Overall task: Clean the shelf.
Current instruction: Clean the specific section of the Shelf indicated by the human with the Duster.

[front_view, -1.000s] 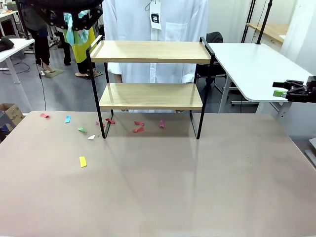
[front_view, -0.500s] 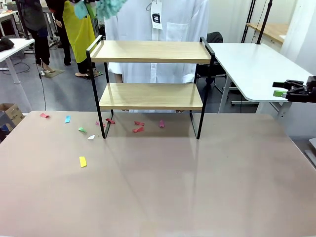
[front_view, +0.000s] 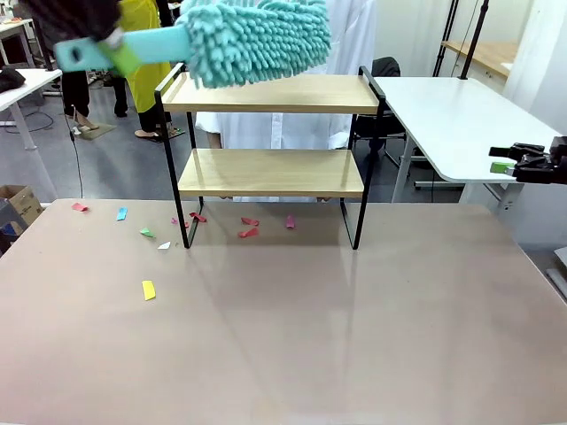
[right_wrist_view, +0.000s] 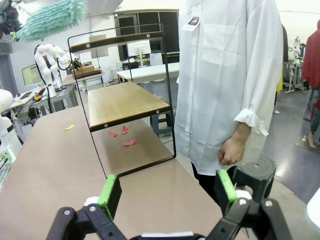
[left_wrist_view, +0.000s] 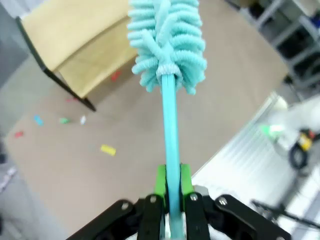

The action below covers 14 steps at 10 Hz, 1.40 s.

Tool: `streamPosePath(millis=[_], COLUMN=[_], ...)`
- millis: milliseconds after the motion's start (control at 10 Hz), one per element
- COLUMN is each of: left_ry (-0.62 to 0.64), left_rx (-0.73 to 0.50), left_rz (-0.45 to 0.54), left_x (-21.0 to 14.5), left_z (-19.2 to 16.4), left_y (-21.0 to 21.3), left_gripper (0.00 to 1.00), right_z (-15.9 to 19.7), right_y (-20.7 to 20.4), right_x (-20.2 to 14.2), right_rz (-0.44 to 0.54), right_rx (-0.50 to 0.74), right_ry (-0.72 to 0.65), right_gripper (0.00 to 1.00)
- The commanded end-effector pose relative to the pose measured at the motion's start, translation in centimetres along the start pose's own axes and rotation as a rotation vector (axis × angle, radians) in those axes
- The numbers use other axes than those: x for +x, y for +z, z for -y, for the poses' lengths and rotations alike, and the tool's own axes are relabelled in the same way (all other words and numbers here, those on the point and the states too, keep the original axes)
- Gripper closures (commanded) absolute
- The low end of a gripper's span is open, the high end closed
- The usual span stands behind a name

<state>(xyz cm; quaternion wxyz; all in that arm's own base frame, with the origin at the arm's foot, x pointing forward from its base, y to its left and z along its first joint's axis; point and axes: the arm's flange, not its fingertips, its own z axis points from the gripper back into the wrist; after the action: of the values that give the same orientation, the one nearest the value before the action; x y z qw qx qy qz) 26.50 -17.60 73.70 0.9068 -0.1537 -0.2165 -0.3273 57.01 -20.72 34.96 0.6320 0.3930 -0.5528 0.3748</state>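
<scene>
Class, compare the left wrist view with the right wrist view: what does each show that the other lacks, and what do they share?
Left wrist view's own: a close look at the left gripper shut on the handle of the teal duster, looking down from above. Right wrist view's own: the open right gripper and a person in a white shirt standing by the shelf. Shared: the shelf, the duster's fluffy head, and paper scraps on the brown table.

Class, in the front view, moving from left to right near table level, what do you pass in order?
red paper scrap → blue paper scrap → shelf → right gripper
</scene>
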Motion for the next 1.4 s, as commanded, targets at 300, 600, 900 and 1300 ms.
streamPosePath(millis=[300, 600, 900, 1300], left_ry=[-0.303, -0.463, -0.475, -0.462], left_rx=[0.040, 0.144, 0.132, 0.085], left_rz=[-0.255, -0.469, -0.582, -0.555], left_x=[-1.9, -4.3, -8.0, -8.5], left_z=[-1.5, -4.4, -7.8, -8.8], left_y=[-1.0, -5.0, -7.2, -7.4], left_gripper=[0.87, 0.87, 0.87, 0.87], right_z=[-0.1, -0.1, -0.1, -0.1], right_y=[-0.2, -0.2, -0.2, -0.2], right_x=[0.3, 0.3, 0.3, 0.3], right_rz=[-0.001, -0.001, -0.001, -0.001], right_rx=[0.001, 0.001, 0.001, 0.001], right_ry=[0.004, 0.004, 0.004, 0.004], right_gripper=[0.00, 0.00, 0.00, 0.00])
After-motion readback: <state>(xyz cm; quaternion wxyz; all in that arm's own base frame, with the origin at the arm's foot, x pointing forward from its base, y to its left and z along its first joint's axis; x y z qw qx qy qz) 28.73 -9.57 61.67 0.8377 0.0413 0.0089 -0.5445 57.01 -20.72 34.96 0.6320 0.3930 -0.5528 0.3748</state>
